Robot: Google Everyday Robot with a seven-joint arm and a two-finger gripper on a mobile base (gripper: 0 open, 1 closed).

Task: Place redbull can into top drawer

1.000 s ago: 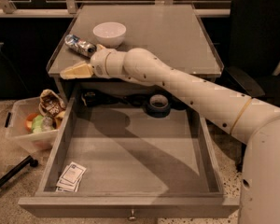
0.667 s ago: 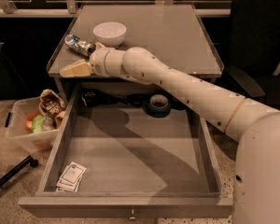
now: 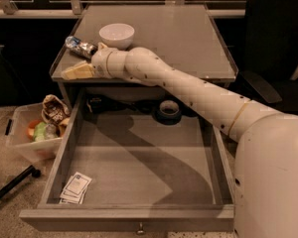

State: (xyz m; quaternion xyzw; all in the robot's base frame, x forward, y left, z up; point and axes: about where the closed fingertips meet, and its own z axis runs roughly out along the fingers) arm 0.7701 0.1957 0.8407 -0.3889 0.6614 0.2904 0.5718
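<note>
A redbull can (image 3: pixel 80 46) lies on its side at the bench's (image 3: pixel 188 38) left rear. Its long axis runs diagonally, back-left to front-right. Just in front, the gripper (image 3: pixel 75 72) points left, fingers wide open and empty. Below, the top drawer (image 3: pixel 139 172) stands open.

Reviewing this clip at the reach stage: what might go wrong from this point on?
1. The redbull can lies on its side near the left edge of the table, just behind the gripper, which is at the front-left corner. A glancing touch might roll it off toward the clear plastic bin rather than the top drawer.
2. The white bowl sits close beside the can and the arm, so a reach may bump it.
</note>
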